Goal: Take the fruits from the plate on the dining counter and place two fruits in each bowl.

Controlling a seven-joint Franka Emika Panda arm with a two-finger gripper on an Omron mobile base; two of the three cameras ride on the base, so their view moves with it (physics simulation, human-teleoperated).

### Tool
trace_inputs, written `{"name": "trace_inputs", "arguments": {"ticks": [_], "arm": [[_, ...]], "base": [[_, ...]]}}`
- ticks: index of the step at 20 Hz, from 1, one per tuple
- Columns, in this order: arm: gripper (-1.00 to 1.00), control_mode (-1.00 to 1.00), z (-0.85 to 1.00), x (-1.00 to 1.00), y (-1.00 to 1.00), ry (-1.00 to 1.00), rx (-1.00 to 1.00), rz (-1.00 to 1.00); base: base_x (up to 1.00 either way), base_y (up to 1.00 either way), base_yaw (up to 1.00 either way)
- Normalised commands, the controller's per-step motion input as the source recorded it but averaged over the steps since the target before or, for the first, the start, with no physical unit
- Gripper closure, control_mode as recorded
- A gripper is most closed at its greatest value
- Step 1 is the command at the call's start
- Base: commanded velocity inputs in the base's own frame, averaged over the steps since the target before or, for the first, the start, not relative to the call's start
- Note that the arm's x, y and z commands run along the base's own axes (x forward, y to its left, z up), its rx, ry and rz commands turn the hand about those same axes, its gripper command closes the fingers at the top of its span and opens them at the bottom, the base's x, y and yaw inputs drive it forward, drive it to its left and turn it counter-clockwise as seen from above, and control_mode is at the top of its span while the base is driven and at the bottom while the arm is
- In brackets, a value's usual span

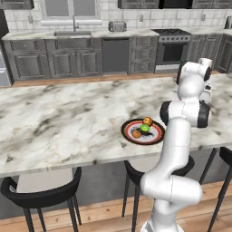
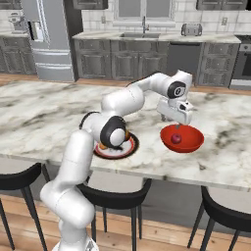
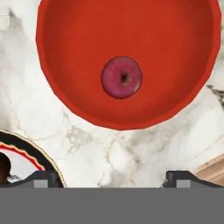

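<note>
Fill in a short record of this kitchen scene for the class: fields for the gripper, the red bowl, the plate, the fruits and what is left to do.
gripper: open, empty, above the near rim of the red bowl
red bowl: on the dining counter, holds one dark red fruit
plate: on the counter, beside the bowl, apart from it
fruits on plate: orange fruit, green fruit, smaller orange fruit
left to do: three fruits still to be moved; one more belongs in the red bowl

We watch from behind arm, both base views facing forward and down over marble surface (image 1: 68, 122). Both share plate (image 1: 156, 136), our landmark. Our hand view looks straight down, close, on red bowl (image 3: 78, 52) just beside plate.
</note>
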Motion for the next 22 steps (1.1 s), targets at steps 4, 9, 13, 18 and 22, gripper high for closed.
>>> {"name": "trace_inputs", "arguments": {"ticks": [4,9,13,18,22], "arm": [[-1.00,-1.00,0.00,-0.89,1.00,-0.08,-0.15,0.03],[-1.00,-1.00,-0.02,-0.74,1.00,-0.11,-0.07,0.06],[-1.00,-1.00,0.00,-0.10,1.00,-0.22,0.00,0.05],[-1.00,-1.00,0.00,0.08,1.00,-0.16,0.00,0.02],[-1.00,-1.00,0.17,0.44,1.00,-0.05,0.00,0.00]], "base": [[0.00,0.00,0.00],[0.00,0.00,0.00],[0.00,0.00,0.00],[0.00,0.00,0.00],[0.00,0.00,0.00]]}}
